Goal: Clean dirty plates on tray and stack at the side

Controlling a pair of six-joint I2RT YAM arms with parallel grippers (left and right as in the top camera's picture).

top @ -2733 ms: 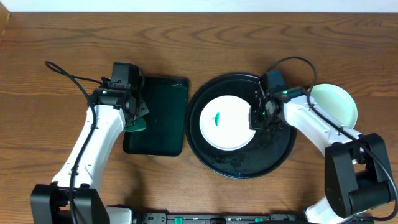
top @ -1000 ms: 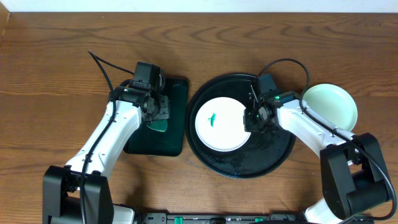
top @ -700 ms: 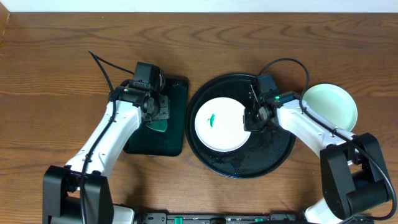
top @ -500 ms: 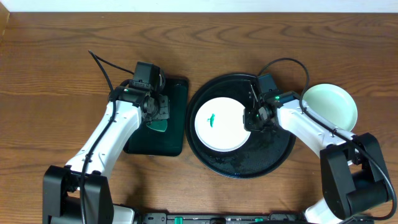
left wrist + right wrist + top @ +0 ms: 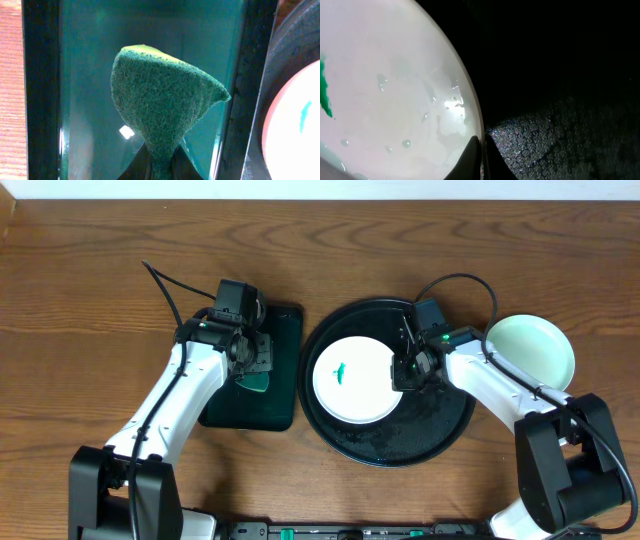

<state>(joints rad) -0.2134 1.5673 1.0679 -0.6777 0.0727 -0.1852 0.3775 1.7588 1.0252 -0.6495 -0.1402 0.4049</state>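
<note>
1. Left tool (image 5: 161, 162) clenched on coarse green fibrous sponge (image 5: 160, 100) above glossy dark green rectangular tray (image 5: 85, 60), frame left.
2. Right tool (image 5: 481, 150) pinching rim of wet white round plate (image 5: 385, 90), green-smeared, on glossy black round tray (image 5: 440, 430), centre.
3. Mint-green plate (image 5: 535, 345) sits right, on wood-grain desk (image 5: 100, 240).

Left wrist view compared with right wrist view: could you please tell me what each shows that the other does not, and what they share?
Only the left wrist view: the green sponge pinched in the left pincer, above the rectangular green tray, with a strip of wooden table beside it.
Only the right wrist view: the right pincer closed on the rim of the white plate, water droplets on that plate, and wet speckles on the black tray.
Both: the white plate with its green smear, lying in the black tray.
</note>
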